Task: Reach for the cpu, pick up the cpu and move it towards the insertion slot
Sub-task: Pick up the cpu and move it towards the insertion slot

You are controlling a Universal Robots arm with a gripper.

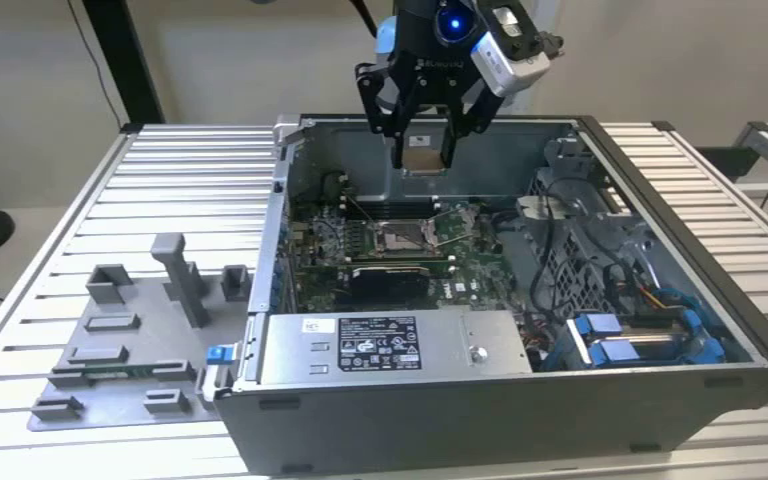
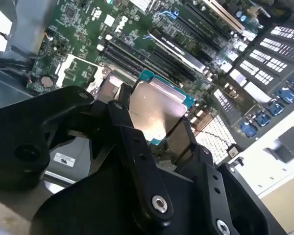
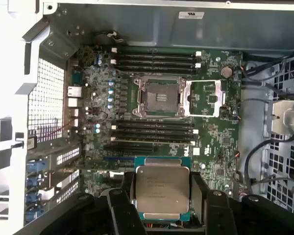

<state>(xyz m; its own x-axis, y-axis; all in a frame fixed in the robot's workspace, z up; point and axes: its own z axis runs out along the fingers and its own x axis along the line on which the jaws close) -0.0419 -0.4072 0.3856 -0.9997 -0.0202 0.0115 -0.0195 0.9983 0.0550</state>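
— What have you got?
— My gripper (image 1: 423, 150) is clamped on the cpu (image 3: 160, 189), fingers (image 3: 198, 196) pressing its two opposite edges.
— Where is it?
— Up in the air over the open computer case (image 1: 704, 300), above the green board, well apart from the insertion slot (image 3: 159, 97), whose frame stands open.

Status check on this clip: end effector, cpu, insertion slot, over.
End effector shut on the cpu, held above the open case. Insertion slot open, dark centre bare. Nothing seen between cpu and slot.
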